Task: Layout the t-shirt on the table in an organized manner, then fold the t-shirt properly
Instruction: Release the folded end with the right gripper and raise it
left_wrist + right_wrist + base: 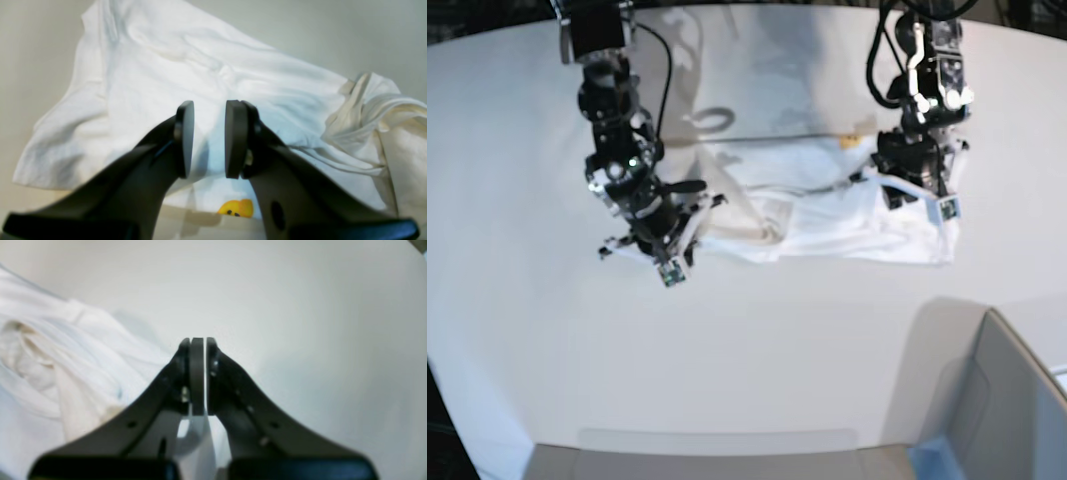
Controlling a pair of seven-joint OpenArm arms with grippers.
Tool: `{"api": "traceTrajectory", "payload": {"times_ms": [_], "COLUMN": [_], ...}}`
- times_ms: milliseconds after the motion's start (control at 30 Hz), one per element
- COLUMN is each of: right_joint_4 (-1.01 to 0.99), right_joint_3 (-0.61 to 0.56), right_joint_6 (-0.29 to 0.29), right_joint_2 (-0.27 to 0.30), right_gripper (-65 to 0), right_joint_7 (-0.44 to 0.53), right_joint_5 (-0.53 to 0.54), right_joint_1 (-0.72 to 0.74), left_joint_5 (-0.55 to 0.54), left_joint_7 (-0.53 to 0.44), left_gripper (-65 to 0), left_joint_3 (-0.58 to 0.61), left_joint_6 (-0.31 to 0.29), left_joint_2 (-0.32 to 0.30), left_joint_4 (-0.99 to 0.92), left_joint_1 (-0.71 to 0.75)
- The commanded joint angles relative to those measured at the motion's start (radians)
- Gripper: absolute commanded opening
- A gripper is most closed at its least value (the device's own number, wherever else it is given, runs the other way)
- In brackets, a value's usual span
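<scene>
T-shirt: the t-shirt (827,205) is laid crumpled across the middle of the table (757,350), between the two arms; folds and a bunched ridge are seen near its centre.

Print: a small orange-yellow patch of the front print (236,208) is seen at the lower edge of the cloth in the left wrist view (the rest of the print is hidden).

Left gripper: the left gripper (209,138) is held over the white cloth with its jaws parted; a gap is seen between the two pads, and nothing is clamped between them.

Right gripper: the right gripper (198,373) is closed, its pads pressed almost together. A thin pale strip is seen between and below the pads (whether this is cloth cannot be told). In the base view it is seen at the shirt's edge on that view's left.

Table: bare white surface is seen beyond the right gripper, with the shirt lying to one side of it.

Grey box: a grey box (1007,400) is seen at the near corner, well apart from the shirt.
</scene>
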Motion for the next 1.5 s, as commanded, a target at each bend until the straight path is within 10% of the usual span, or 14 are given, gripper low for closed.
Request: {"api": "traceTrajectory", "payload": {"times_ms": [0, 667, 1033, 1467], "right_joint_4": [0.015, 0.019, 0.061, -0.004], "right_joint_3": [-0.003, -0.363, -0.105, -0.087], "right_joint_6": [0.001, 0.007, 0.010, 0.008], "right_joint_2": [-0.005, -0.015, -0.007, 0.034], "right_gripper": [-65.0, -65.0, -65.0, -65.0], "right_joint_7": [0.030, 0.026, 0.024, 0.030], "right_joint_5": [0.006, 0.003, 0.006, 0.008], "right_joint_1": [0.008, -0.062, -0.069, -0.096], "left_joint_5": [0.002, 0.002, 0.003, -0.001], "left_joint_7": [-0.018, -0.018, -0.017, 0.101], "left_gripper": [-49.5, -49.5, -49.0, -34.3], "left_joint_3": [-0.006, -0.006, -0.006, -0.168], "left_joint_6": [-0.003, -0.003, 0.001, -0.017], "left_joint_2": [-0.004, -0.004, -0.028, -0.116], "left_joint_4": [0.015, 0.015, 0.017, 0.006], "left_joint_1": [-0.007, -0.007, -0.016, -0.122]}}
